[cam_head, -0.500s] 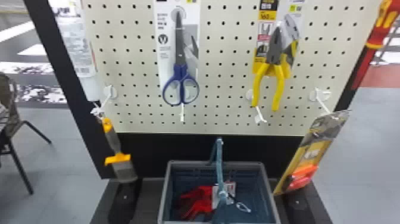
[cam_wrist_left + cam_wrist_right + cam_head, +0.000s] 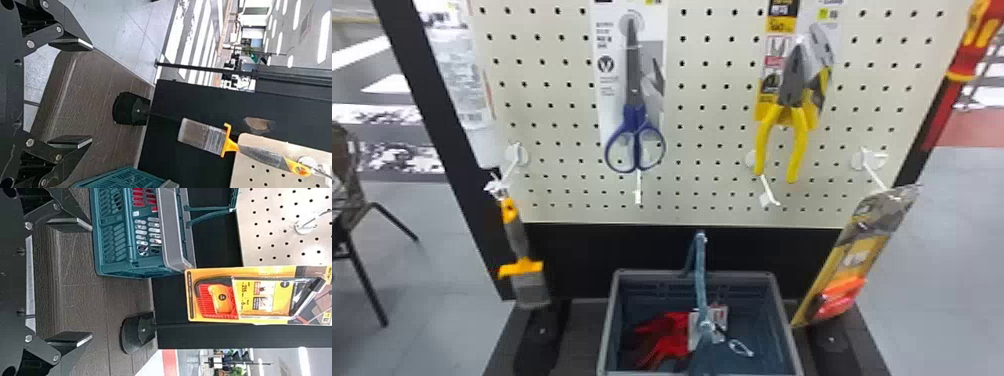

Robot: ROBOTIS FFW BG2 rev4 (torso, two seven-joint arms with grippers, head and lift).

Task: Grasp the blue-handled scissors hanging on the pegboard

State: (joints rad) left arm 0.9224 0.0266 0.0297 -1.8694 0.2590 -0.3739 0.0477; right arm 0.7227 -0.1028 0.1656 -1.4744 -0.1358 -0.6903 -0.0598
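The blue-handled scissors (image 2: pixel 635 135) hang on the pegboard (image 2: pixel 717 150), left of its middle in the head view, blades up on a white card and handles down. In the left wrist view my left gripper (image 2: pixel 92 94) stands open, its two fingers wide apart with nothing between them. My right gripper (image 2: pixel 92 282) is open too in the right wrist view, holding nothing. Both are away from the scissors, in front of the stand's lower part.
Yellow pliers (image 2: pixel 784 125) hang right of the scissors. A brush (image 2: pixel 522 265) hangs at the board's lower left, a yellow saw package (image 2: pixel 857 255) at its lower right. Below stands a basket (image 2: pixel 784 320) with red gloves (image 2: pixel 664 335) inside and its handle (image 2: pixel 701 280) raised. White hooks (image 2: pixel 638 187) stick out.
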